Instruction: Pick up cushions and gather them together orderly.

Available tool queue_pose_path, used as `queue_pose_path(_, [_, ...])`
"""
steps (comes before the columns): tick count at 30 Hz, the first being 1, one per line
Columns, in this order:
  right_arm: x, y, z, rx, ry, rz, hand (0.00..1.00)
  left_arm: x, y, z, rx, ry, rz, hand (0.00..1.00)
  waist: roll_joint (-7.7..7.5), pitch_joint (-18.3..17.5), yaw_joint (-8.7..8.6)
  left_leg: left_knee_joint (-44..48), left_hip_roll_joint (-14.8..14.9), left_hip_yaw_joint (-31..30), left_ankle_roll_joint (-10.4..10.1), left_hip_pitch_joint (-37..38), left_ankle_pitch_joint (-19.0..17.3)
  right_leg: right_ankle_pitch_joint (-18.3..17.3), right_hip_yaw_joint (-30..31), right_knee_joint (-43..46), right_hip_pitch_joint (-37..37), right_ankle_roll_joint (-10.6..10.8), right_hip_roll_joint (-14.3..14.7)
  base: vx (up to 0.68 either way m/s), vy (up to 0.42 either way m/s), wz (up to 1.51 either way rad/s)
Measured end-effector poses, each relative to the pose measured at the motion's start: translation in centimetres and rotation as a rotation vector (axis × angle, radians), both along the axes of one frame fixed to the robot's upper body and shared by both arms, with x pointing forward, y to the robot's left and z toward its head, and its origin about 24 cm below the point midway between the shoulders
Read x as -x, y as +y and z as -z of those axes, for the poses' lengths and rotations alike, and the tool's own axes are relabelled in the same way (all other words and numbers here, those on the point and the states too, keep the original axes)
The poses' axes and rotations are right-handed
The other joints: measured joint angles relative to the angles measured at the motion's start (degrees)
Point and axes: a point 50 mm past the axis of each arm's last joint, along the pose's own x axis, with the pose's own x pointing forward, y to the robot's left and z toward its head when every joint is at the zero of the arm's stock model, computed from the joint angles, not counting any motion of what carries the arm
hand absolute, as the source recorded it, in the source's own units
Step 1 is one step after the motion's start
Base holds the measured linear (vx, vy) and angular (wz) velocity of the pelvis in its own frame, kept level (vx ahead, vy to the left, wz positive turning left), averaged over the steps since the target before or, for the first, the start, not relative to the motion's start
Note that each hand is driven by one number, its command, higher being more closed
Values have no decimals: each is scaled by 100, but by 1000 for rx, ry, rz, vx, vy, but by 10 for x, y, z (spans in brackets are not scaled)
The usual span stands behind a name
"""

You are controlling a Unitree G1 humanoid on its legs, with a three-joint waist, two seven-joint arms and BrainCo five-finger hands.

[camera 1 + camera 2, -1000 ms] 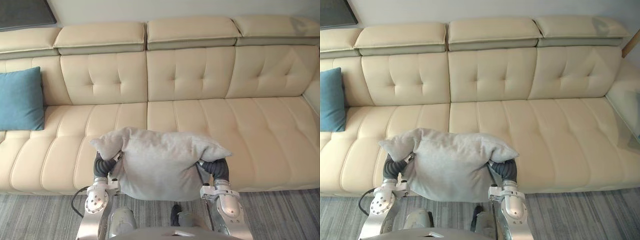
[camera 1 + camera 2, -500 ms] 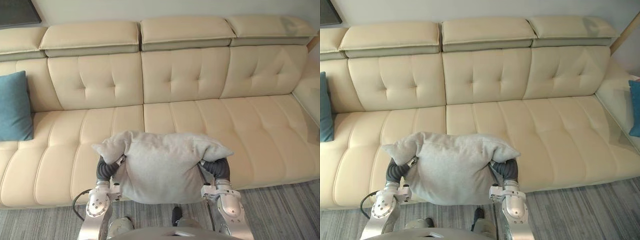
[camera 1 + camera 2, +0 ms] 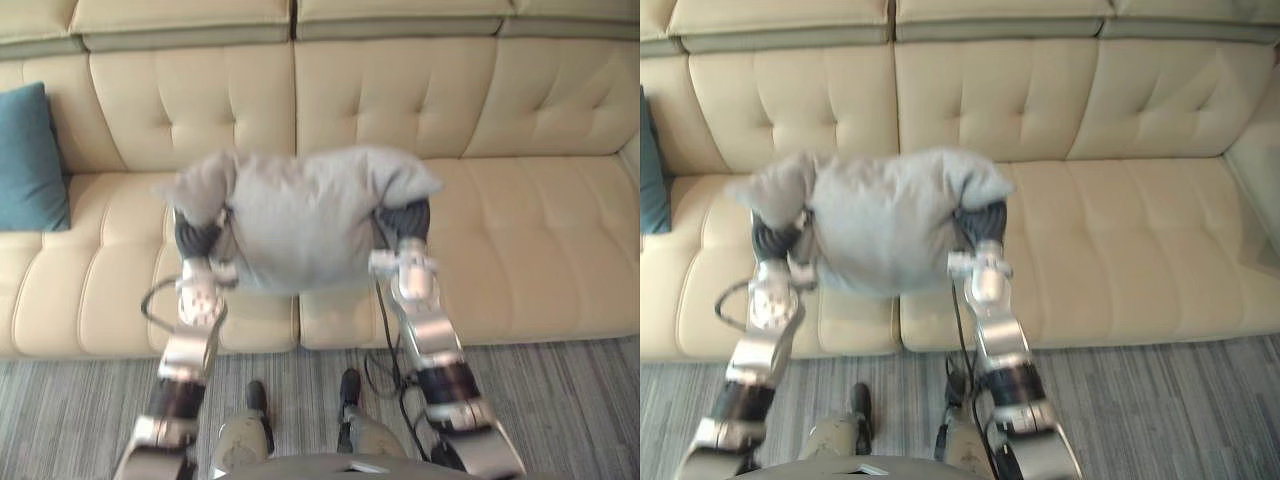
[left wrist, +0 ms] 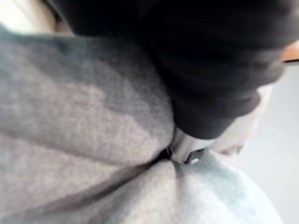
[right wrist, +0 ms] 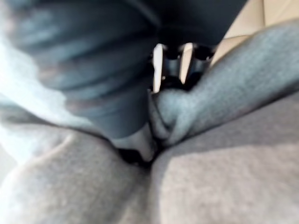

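Both arms have stretched forward, carrying the grey cushion out over the sofa seat. Clamped from 2 sides, it likely rides level: left hand at its 9 o'clock, fingers buried, grip unreadable; right hand at 3 o'clock, pinching a fold. Farther toward 9 o'clock waits 1 teal cushion.

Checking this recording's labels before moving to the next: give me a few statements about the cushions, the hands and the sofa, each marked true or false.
1. The grey cushion is held up between the left hand and the right hand. True.
2. The grey cushion lies flat on the floor. False: it is held up before the sofa.
3. A teal cushion leans against the sofa's back at the robot's left. True.
4. The teal cushion touches the grey cushion. False: bare seat lies between them.
5. The right hand pinches a fold of the grey cushion. True.
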Motion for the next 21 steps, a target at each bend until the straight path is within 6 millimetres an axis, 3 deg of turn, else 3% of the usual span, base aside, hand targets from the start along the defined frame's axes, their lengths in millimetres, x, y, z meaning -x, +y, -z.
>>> queue_pose_path(1, [-6, 5, -29, -21, -94, 17, 100, -10, 1, -37, -22, -121, -33, 100, 9, 69, 16, -31, -7, -30, -4, -237, 124, 53, -30, -5, -232, -27, -6, -101, -51, 16])
queue_pose_path(2, [-7, 6, -39, -31, -127, 25, 100, -13, 1, -51, -32, -167, -43, 100, 21, 136, 35, -48, -7, -50, -13, -283, 168, 79, -37, -5, -284, -34, -3, -119, -65, 15])
queue_pose_path(6, [-13, 13, -106, -85, -329, 90, 100, -29, 2, -139, -88, -413, -125, 100, 45, 320, 70, -340, -10, -118, -40, -759, 521, 396, -54, -271, -751, -84, 22, -60, -46, 6])
queue_pose_path(10, [-12, 11, -145, -129, -438, 126, 100, -36, -1, -187, -98, -496, -146, 100, 49, 595, 16, -463, -16, -118, -65, -1103, 674, 651, -25, -585, -1009, -109, 75, -31, -17, 1])
queue_pose_path(14, [-19, 5, -181, -160, -483, 176, 100, -42, -4, -215, -80, -516, -166, 100, 55, 757, -17, -720, 18, -114, -105, -1504, 910, 798, 19, -584, -1535, -149, 109, -50, -12, 0])
queue_pose_path(20, [-17, -1, -203, -157, -527, 195, 100, -42, -5, -226, -38, -527, -155, 100, 78, 1048, -13, -944, 57, -146, -141, -1892, 1113, 875, 9, -584, -1998, -170, 163, -28, 11, 3])
queue_pose_path(21, [-18, -4, -209, -147, -527, 205, 0, -43, -5, -226, -25, -522, -156, 100, 82, 1059, -10, -975, 57, -170, -149, -2064, 1164, 901, -1, -585, -2171, -169, 164, -11, 40, 10])
